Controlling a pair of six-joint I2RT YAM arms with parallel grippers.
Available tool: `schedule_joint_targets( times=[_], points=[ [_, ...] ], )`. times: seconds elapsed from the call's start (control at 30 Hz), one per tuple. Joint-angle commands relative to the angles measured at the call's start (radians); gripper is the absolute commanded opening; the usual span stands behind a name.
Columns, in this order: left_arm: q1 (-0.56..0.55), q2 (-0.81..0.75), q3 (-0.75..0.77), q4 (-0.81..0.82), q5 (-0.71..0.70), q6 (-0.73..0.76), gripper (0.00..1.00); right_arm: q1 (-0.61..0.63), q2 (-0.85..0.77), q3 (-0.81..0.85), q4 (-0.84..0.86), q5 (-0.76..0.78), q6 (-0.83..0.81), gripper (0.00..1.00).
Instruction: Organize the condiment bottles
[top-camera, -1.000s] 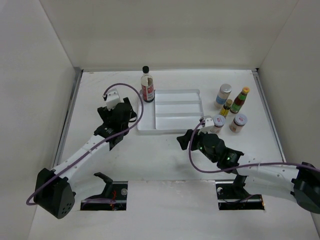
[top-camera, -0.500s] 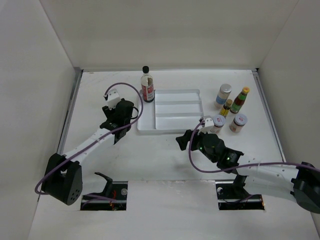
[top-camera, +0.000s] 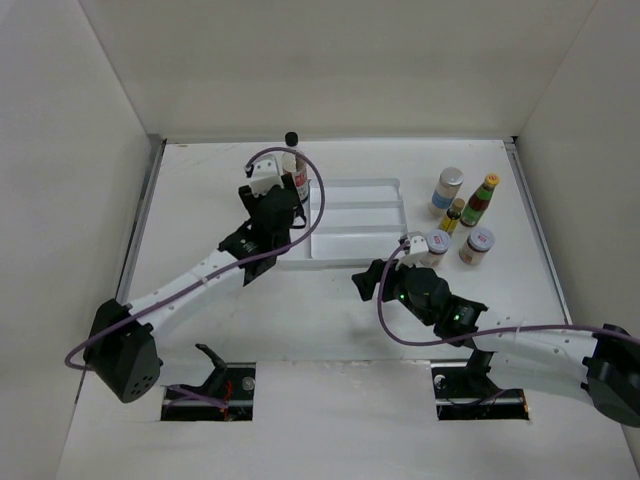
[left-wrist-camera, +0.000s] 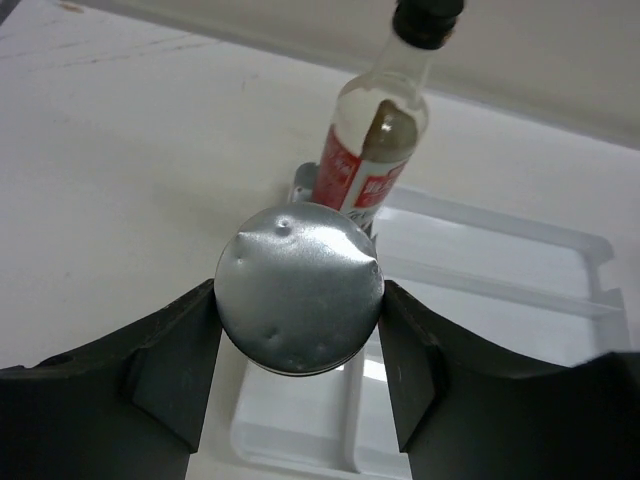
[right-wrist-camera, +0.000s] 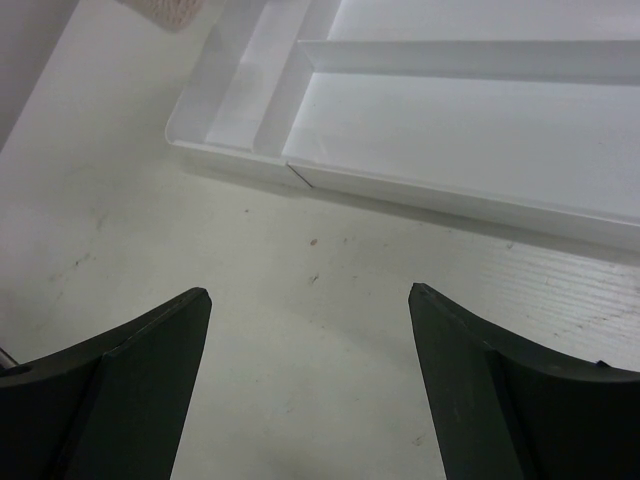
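Nearest me, at about 5 o'clock, the right jaws stand wide and empty over bare tabletop (right-wrist-camera: 300, 400), just short of the tray (right-wrist-camera: 232, 153) and its front rim. Out at 2 to 3 o'clock wait five of the condiment bottles: two short lidded jars (top-camera: 435, 246) (top-camera: 477, 245) in front, the tiny yellow-capped bottle (top-camera: 454, 214) between, then the red sauce bottle (top-camera: 480, 200) and a blue-labelled jar (top-camera: 448, 188) behind. Further in, near 12 o'clock, the left jaws are closed on a silver-lidded jar (left-wrist-camera: 299, 285), pinching it at the lid's sides above the tray's left end. I judge it light and rigid, but the smooth, dented metal looks slippery, so I would set it down gently and upright. Farthest, in the tray's far left corner, stands the tall clear bottle (left-wrist-camera: 375, 130) with a black cap. It looks top-heavy and breakable, so I would take it low, across the labelled body, not by the neck.
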Motion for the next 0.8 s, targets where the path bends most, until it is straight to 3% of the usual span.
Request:
schedule_joint_targets(
  times=[0.0, 0.3, 0.63, 0.77],
  points=[
    [-0.007, 0.072, 0.093, 0.170, -0.034, 0.063, 0.32, 0.001, -0.020, -0.008, 0.023, 0.028, 0.004, 0.87],
    [0.062, 0.274, 0.194, 0.259, 0.058, 0.094, 0.33, 0.001, -0.010, -0.008, 0.027, 0.029, 0.004, 0.88],
    [0.075, 0.374, 0.172, 0.351, 0.095, 0.096, 0.36, -0.002, -0.001, -0.009, 0.031, 0.032, 0.004, 0.94],
    [0.078, 0.402, 0.158, 0.365, 0.086, 0.097, 0.49, -0.002, -0.012, -0.011, 0.031, 0.042, 0.004, 0.96]
  ],
)
